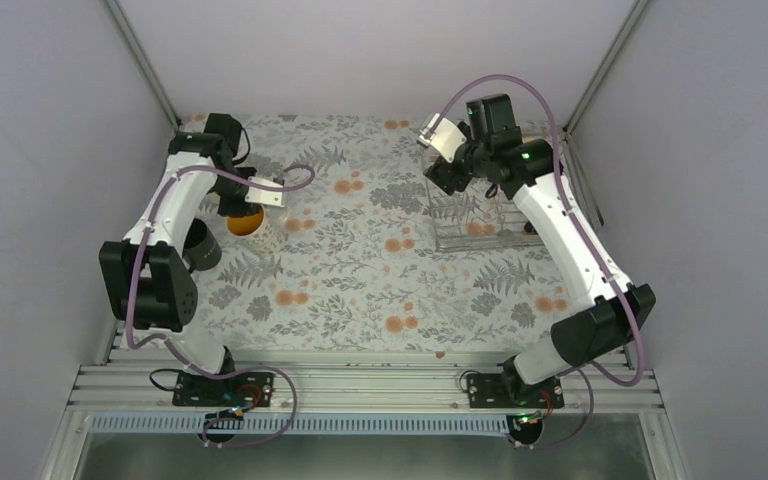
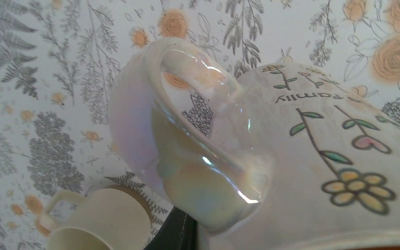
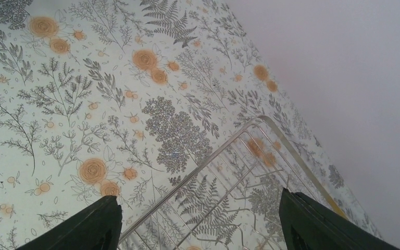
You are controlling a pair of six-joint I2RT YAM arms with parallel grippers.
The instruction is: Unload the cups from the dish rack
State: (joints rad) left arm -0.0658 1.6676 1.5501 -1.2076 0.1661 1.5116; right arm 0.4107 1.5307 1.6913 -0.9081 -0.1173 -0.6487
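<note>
Left gripper [image 1: 245, 207] is clamped shut on the cream-white pearly floral mug [image 2: 302, 156], tilted, at the table's left side near the pale beige mug [image 2: 101, 221]. Level it, lower onto bare floral tablecloth [image 1: 380, 290] clear of the beige one and the black mug [image 1: 200, 246], then release. Right gripper [image 3: 198, 200] is open and empty over the silver wire dish rack [image 3: 239, 136].

White arms [image 1: 565, 215] (black joints [image 1: 160, 285]); mauve cables [image 1: 505, 81]

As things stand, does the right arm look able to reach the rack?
Probably yes. The right gripper hangs open right over a corner of the rack, and nothing shows between its fingers and the wires.
</note>
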